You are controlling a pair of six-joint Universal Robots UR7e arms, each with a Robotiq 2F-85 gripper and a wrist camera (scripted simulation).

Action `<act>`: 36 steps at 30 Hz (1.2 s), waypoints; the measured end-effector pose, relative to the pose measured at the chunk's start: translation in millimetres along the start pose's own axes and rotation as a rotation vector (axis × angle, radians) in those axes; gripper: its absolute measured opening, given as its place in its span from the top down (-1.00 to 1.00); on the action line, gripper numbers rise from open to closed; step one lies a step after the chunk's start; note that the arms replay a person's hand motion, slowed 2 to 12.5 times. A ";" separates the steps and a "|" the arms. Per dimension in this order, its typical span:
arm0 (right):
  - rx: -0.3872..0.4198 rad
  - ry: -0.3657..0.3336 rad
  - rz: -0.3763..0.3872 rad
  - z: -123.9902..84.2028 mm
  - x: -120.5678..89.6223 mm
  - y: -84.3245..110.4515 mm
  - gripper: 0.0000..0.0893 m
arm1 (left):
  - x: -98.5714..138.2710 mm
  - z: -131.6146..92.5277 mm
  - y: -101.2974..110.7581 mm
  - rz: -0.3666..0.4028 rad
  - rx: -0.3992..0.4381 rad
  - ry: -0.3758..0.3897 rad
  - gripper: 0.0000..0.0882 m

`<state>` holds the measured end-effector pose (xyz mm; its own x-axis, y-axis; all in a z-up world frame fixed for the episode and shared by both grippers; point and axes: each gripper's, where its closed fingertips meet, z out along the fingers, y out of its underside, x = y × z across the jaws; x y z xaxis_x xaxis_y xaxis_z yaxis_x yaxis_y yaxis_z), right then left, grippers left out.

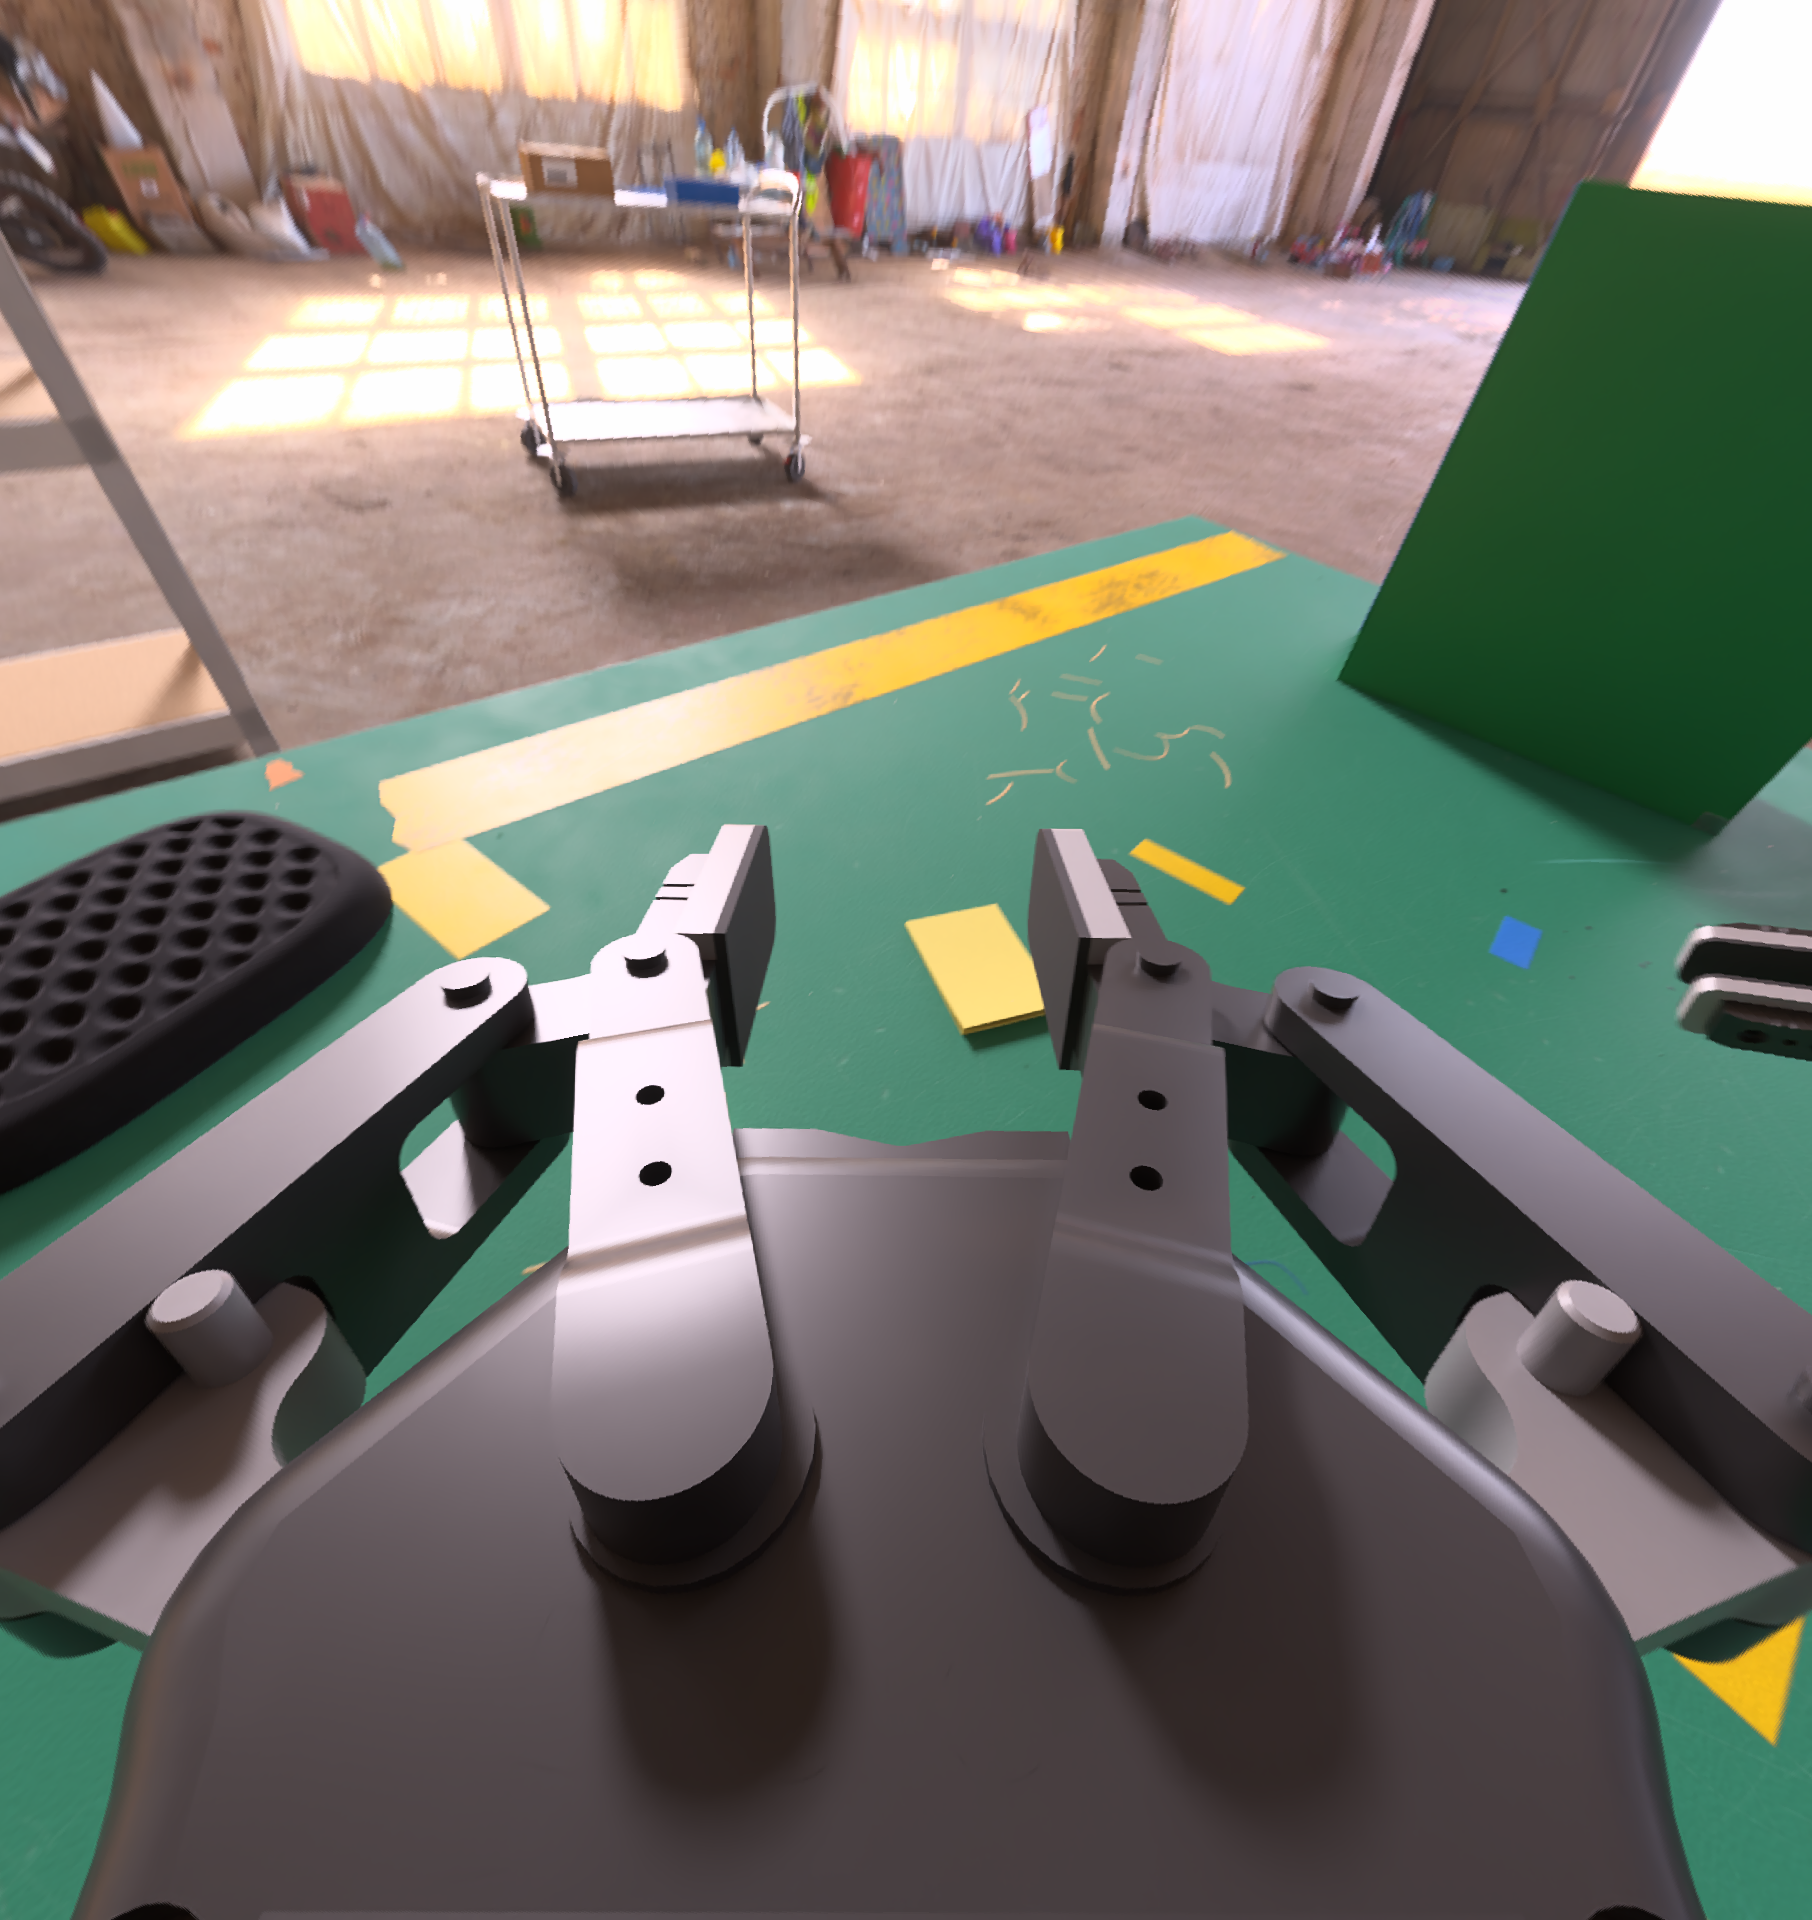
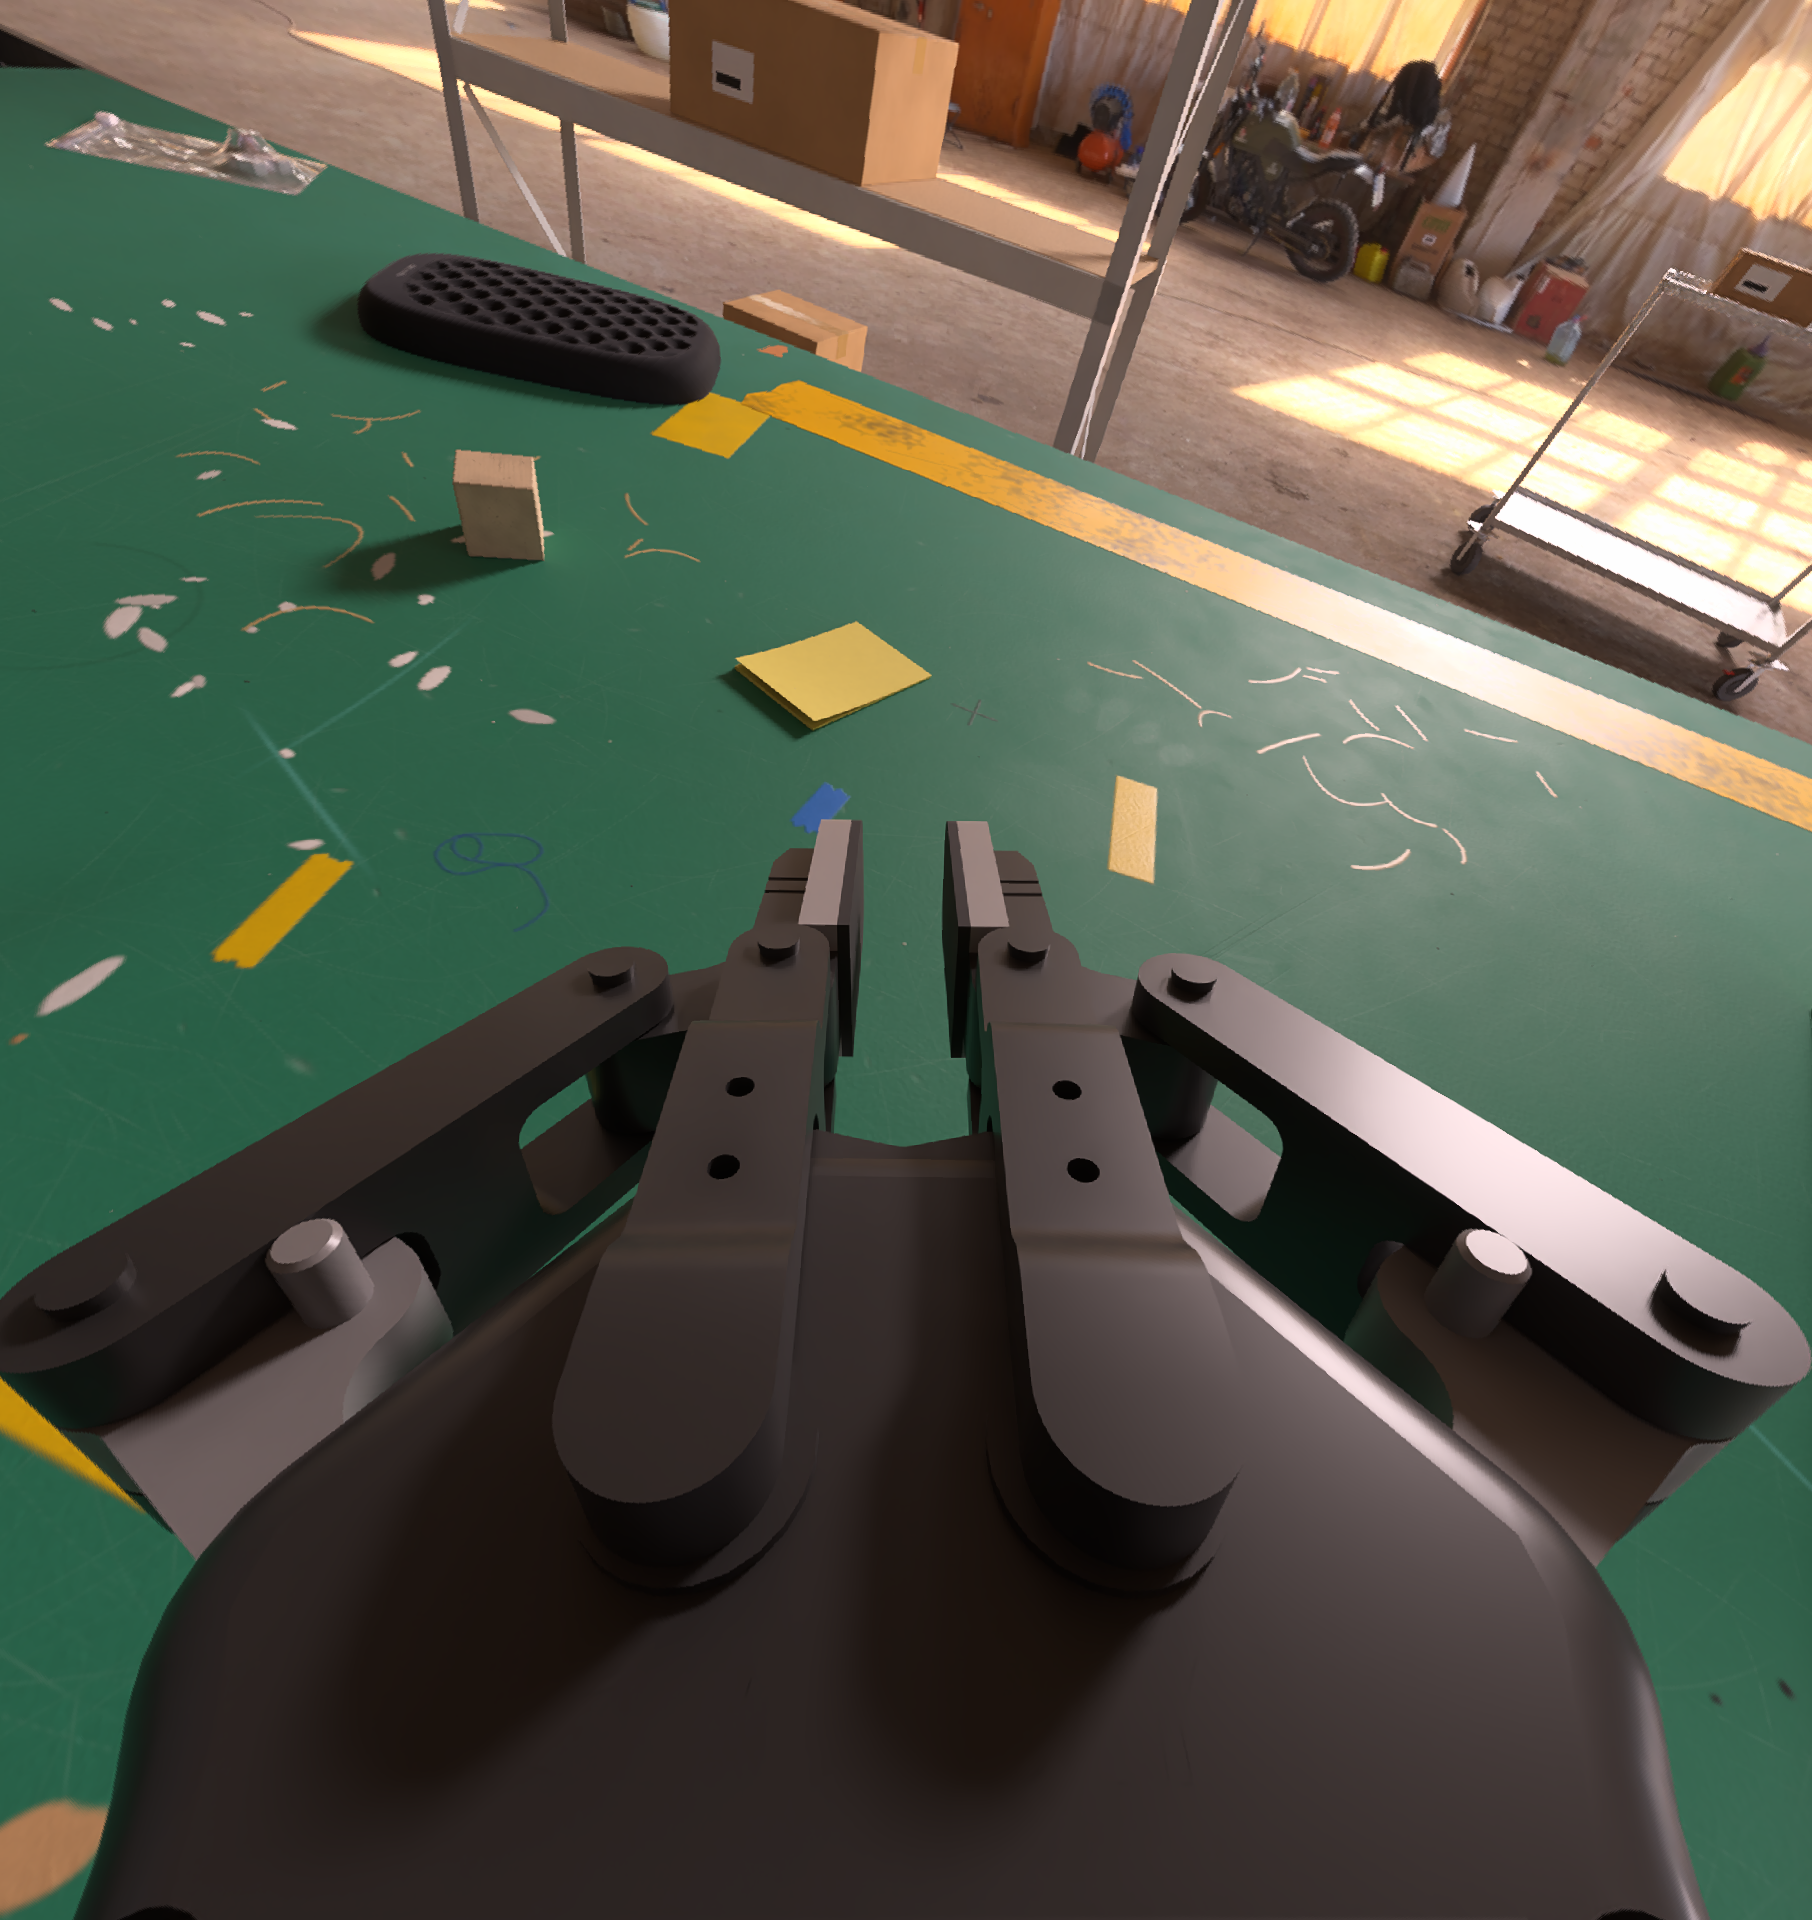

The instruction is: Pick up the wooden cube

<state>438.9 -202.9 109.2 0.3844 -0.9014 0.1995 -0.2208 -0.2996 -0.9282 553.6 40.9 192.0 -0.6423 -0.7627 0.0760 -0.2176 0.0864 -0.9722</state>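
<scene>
From the right wrist camera I see the pale wooden cube (image 2: 499, 506) standing on the green table top (image 2: 985, 623), far off and to the left of my right gripper (image 2: 903, 873). It sits alone among thin curled wood shavings and pale flecks, touching nothing else. Beyond it, near the far edge of the table, lies a black oval pad with a honeycomb of holes (image 2: 538, 327), well apart from the cube. A folded yellow paper square (image 2: 832, 673) lies between the cube and the gripper, a little left of the fingers' line. A small blue scrap of tape (image 2: 821, 805) shows just beyond the left fingertip, and a short yellow strip of tape (image 2: 1134, 828) lies to the right.

My right gripper hangs above the table with only a narrow gap between its pads, and it holds nothing.

In the left wrist camera, my left gripper (image 1: 902, 914) is spread moderately wide and is also empty. The same black perforated pad (image 1: 133, 977) lies close on its left, and the yellow paper (image 1: 969, 966) shows between the fingers, nearer the right one. A dark green upright board (image 1: 1650, 499) stands at the far right, and the tips of the other gripper show at the right edge. I cannot see the cube in this view. A long yellow band (image 1: 829, 675) runs along the far table edge.
</scene>
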 end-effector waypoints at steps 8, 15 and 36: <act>-0.006 -0.009 -0.014 2.1 -4.1 1.2 0.68 | -37.8 29.0 36.6 -0.060 -0.229 -0.024 -0.47; -0.017 -0.010 -0.033 4.0 -6.8 3.3 0.68 | -63.3 49.3 71.6 -0.111 -0.381 -0.058 -0.54; -0.026 0.014 -0.061 5.0 -3.4 5.6 0.68 | -84.9 91.0 107.4 -0.180 -0.417 0.002 -0.32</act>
<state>440.8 -200.0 101.8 0.3856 -0.8853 0.2598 -0.2209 -0.3620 -0.9056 651.6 56.6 61.0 -0.5684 -0.7880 0.2365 -0.6035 0.2038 -0.7709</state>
